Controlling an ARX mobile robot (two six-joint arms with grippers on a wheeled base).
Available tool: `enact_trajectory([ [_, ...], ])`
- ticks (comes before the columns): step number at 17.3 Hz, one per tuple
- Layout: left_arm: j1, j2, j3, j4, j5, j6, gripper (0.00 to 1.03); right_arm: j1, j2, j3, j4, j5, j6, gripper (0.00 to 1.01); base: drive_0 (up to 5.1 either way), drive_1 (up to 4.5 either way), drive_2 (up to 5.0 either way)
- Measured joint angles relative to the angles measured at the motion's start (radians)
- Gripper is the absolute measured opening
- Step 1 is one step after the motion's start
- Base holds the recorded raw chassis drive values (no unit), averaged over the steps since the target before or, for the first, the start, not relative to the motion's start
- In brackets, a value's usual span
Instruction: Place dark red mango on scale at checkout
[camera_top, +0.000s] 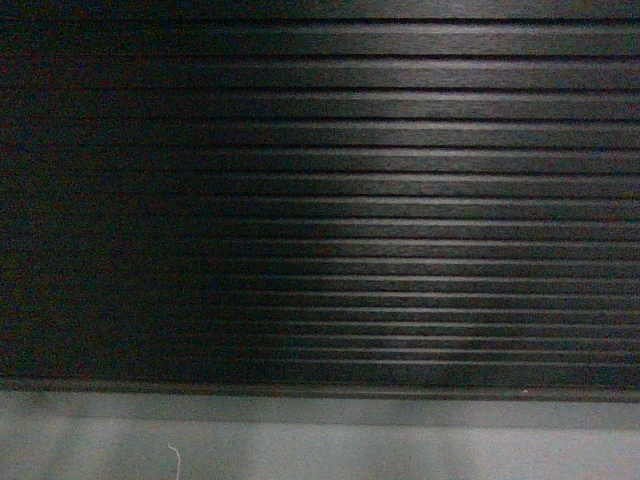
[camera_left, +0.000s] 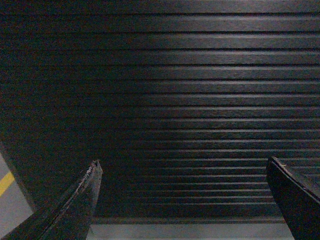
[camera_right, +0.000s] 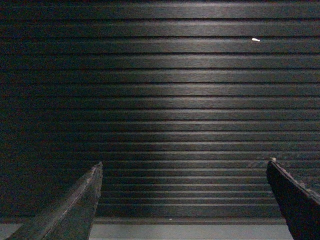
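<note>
Left gripper (camera_left: 182, 167): two dark fingers spread wide, one at 7 o'clock and one at 5 o'clock of its wrist view, nothing between them. Right gripper (camera_right: 184, 167): same posture, fingers far apart at the lower corners of its own view, holding nothing.

Beyond both sets of fingertips, close up: the ribbed black front panel of the checkout (camera_top: 400, 200), horizontal slats filling nearly the whole head view. A soft patch of light falls across the slats right of centre; the left side drops into shadow.

Below the panel, at 6 o'clock, a grey base strip (camera_top: 320, 440) runs edge to edge. A thin pale thread-like mark sits on it toward 7 o'clock.

Left wrist view, 8 o'clock: a sliver of grey floor (camera_left: 12, 200) with a yellow line (camera_left: 5, 183).

Mango and scale: neither appears in any view; their positions cannot be told.
</note>
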Motion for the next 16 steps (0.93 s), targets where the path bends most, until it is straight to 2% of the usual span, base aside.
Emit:
enact_trajectory([
  [1,0.000,0.000,0.000,0.001,0.002,0.000,0.98,0.000,0.000,0.000,-0.002,0.000,0.000,0.98,0.0,4.02,-4.1],
  [16,0.000,0.000,0.000,0.000,0.001,0.000,0.98,0.000,0.000,0.000,-0.004,0.000,0.000,0.98,0.0,0.00,0.0],
])
